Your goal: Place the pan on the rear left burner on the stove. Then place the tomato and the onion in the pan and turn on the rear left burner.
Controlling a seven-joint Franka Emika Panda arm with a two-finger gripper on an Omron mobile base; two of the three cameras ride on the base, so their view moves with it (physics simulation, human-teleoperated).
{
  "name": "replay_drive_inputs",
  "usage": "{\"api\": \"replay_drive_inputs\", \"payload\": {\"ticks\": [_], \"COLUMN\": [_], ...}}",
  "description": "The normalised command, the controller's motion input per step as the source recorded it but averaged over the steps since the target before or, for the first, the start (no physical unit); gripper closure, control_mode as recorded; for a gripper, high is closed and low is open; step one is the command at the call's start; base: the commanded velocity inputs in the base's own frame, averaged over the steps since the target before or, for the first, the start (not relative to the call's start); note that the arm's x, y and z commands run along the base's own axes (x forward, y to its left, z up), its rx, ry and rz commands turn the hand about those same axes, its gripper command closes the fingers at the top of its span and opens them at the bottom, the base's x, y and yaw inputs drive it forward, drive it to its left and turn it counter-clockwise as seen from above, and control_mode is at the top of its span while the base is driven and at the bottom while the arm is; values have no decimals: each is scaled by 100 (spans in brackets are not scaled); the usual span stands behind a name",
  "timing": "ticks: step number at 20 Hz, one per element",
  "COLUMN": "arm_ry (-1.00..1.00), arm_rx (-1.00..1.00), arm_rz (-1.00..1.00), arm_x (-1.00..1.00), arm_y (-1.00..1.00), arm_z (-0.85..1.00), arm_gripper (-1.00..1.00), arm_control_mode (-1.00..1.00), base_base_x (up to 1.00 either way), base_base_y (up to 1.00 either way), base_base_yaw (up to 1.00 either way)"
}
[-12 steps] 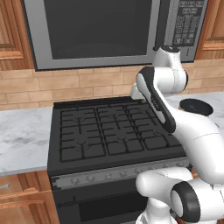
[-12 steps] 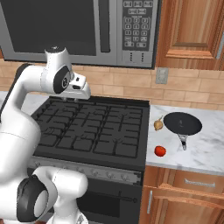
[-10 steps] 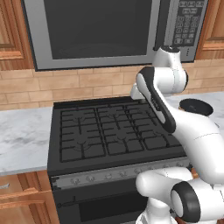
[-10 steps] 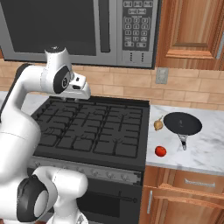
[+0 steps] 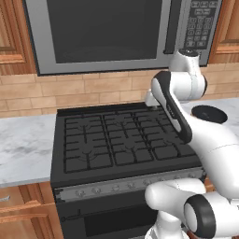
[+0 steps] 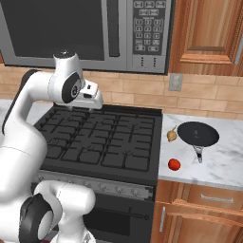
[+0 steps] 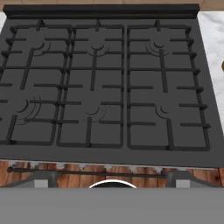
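The black pan [image 6: 198, 133] lies on the marble counter right of the stove [image 6: 109, 142], its handle pointing toward the front edge. Left of the pan sits the tan onion [image 6: 172, 135], and the red tomato [image 6: 174, 164] is nearer the front. The pan [image 5: 209, 113] also peeks out behind my arm. My gripper [image 6: 86, 105] hangs open and holds nothing, high over the front of the stove [image 5: 116, 140], pointing down. In the hand view its fingertips [image 7: 42, 181] stand wide apart above the stove's front edge. The rear left burner [image 7: 37, 45] [image 5: 85, 125] is bare.
A grey microwave [image 5: 107, 32] hangs low over the stove's back. Marble counter [image 5: 23, 144] runs left of the stove and continues on the right [image 6: 225, 163]. A silver strip of knobs [image 5: 126, 184] lines the stove front. A wall outlet [image 6: 175, 81] sits above the onion.
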Motion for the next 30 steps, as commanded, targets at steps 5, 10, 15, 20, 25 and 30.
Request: {"api": "replay_drive_inputs", "payload": {"ticks": [5,10,15,20,25,30], "arm_ry": [0,0,2,5,4,4], "arm_rx": [0,0,0,0,0,0], "arm_rz": [-1,-2,-4,-6,-2,0], "arm_x": [0,0,0,0,0,0], "arm_y": [-41,-45,-42,-41,-56,-56], "arm_z": [0,0,0,0,-2,-2], "arm_gripper": [-100,-100,-100,-100,-100,-100], "arm_control_mode": [-100,-100,-100,-100,-100,-100], "base_base_x": [0,0,0,0,0,0], "base_base_y": [0,0,0,0,0,0], "base_base_yaw": [0,0,0,0,0,0]}}
